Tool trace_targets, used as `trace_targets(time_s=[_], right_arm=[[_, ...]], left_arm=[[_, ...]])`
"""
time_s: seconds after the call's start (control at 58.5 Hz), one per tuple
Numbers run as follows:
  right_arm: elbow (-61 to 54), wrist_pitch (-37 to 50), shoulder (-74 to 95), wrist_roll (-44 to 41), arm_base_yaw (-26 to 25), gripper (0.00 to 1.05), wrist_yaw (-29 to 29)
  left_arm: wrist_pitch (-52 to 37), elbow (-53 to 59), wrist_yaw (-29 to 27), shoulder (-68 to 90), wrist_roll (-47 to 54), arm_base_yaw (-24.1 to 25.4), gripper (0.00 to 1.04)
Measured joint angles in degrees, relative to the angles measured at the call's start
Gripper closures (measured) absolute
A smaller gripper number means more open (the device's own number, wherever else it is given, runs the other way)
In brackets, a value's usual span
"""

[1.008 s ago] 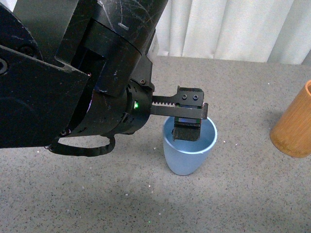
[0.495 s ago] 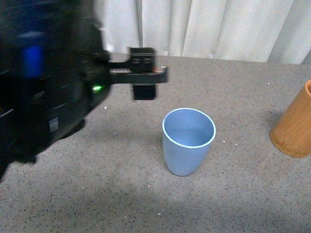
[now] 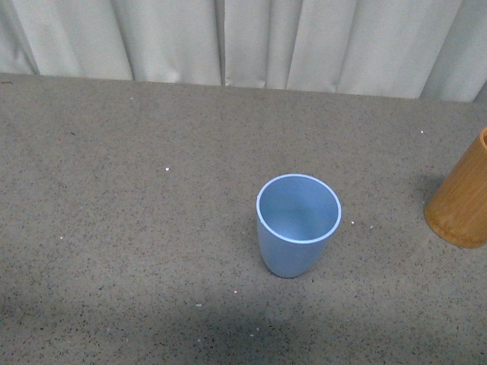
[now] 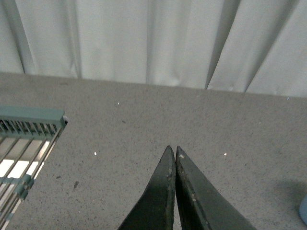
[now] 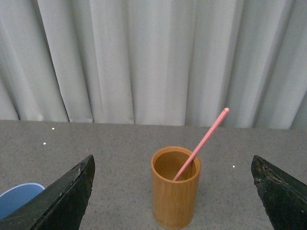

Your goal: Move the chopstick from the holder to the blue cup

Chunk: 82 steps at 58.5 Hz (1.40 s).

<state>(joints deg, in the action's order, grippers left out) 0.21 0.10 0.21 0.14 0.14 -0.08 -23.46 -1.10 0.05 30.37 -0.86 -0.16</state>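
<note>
Front view: the blue cup (image 3: 298, 226) stands upright on the grey speckled table (image 3: 114, 228), a little right of centre in the lower half of the frame. Its mouth is open to the camera and shows only its own blue wall and floor. At the right edge, mid-height, is the holder (image 3: 460, 194), well apart from the cup. The frame cuts it off, so only part of its side shows and its mouth cannot be seen here. A pale pleated curtain (image 3: 243, 38) runs across the top. Bare table lies between cup and holder.

Left wrist view: the left gripper (image 4: 172, 152) is clenched, its two dark fingers pressed together to a point with nothing between them, hanging over bare table. A grey-green slatted rack (image 4: 29, 120) lies off to one side. A sliver of the blue cup (image 4: 303, 211) shows at the frame edge on the other side.

Right wrist view: the right gripper (image 5: 172, 160) is spread wide and grasps nothing. The holder (image 5: 176, 191) stands upright ahead, between the two fingers and clear of both. The chopstick (image 5: 204, 141) rests inside it, leaning on the rim, its upper end against the curtain. The blue cup (image 5: 19, 196) sits beside the holder, partly hidden by one finger.
</note>
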Motion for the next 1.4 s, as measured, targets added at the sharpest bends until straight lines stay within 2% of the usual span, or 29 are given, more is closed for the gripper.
trace_targets(time_s=[0.068,0.12,0.427,0.461,0.513,0.564,0.581,0.683,0.735,0.803,0.888,1.111,1.401], right_arm=[[0.0,0.0,0.0,0.0,0.0,0.1,0.2],[0.0,0.0,0.0,0.0,0.0,0.1,0.2],[0.0,0.0,0.0,0.0,0.0,0.1,0.0],[0.0,0.0,0.0,0.0,0.0,0.1,0.0],[0.1,-0.7,0.4,0.7,0.2,0.1,1.0],[4.6,-10.2,7.3,8.1,0.9,0.1,7.7],[5.2,-10.3,9.7,10.6,0.5,0.1,8.5],[8.6,2.8,29.9,16.5,-5.5,0.1,5.9],[10.3,7.2,36.2,16.8,-7.1,0.1,5.1],[14.6,14.1,48.7,17.3,-9.4,0.1,4.2],[22.1,15.3,63.9,19.7,-10.9,0.1,3.0],[32.3,14.5,77.4,22.5,-9.0,0.1,5.6],[40.9,14.2,87.8,20.5,-5.0,0.1,11.2]], left_arm=[[16.4,0.0,0.0,-19.3,0.3,0.0,1.01],[22.2,0.0,0.0,-26.9,0.4,0.0,1.01],[23.4,0.0,0.0,-30.1,0.4,0.0,1.01],[23.4,0.0,0.0,-30.1,0.4,0.0,0.99],[23.4,0.0,0.0,-30.1,0.4,0.0,0.9],[23.4,0.0,-0.1,-30.1,0.4,0.0,0.75],[23.4,0.0,-0.1,-30.1,0.4,0.0,0.72],[23.4,0.0,-0.1,-30.1,0.4,0.0,0.45],[23.4,0.0,0.0,-30.1,0.4,0.0,0.38],[23.4,0.0,0.0,-30.1,0.4,0.0,0.24],[23.4,0.0,-0.1,-30.1,0.5,0.0,0.05],[23.4,0.0,-0.1,-30.1,0.5,0.0,0.07],[23.4,0.0,-0.1,-30.1,0.5,0.0,0.07]])
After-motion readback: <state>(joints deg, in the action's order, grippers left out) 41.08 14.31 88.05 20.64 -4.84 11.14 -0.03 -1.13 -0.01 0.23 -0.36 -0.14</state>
